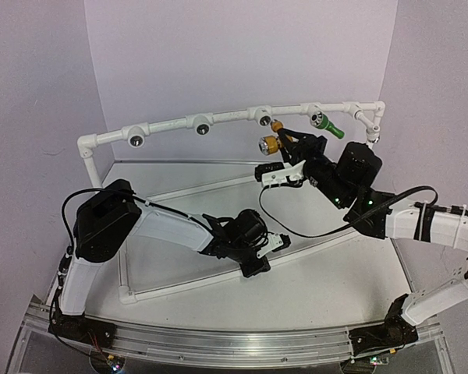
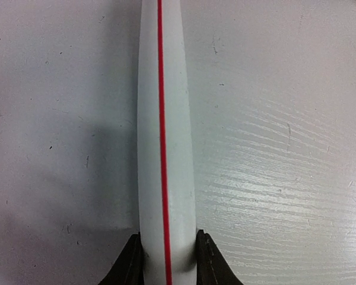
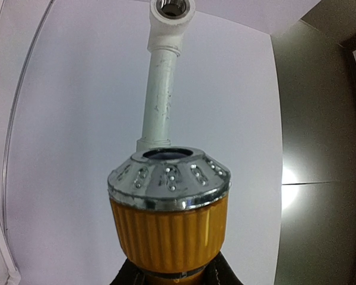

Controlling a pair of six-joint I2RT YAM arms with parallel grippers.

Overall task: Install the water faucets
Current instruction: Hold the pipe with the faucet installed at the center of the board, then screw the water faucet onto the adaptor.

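Two grips, right jaws grasping yellow faucet (image 3: pixel 169 231), left jaws clenched on red-striped pipe (image 2: pixel 151 148).

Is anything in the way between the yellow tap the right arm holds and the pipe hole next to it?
Nothing visible does. The right end effector holds the yellow faucet close beside an open socket on the pipe frame.
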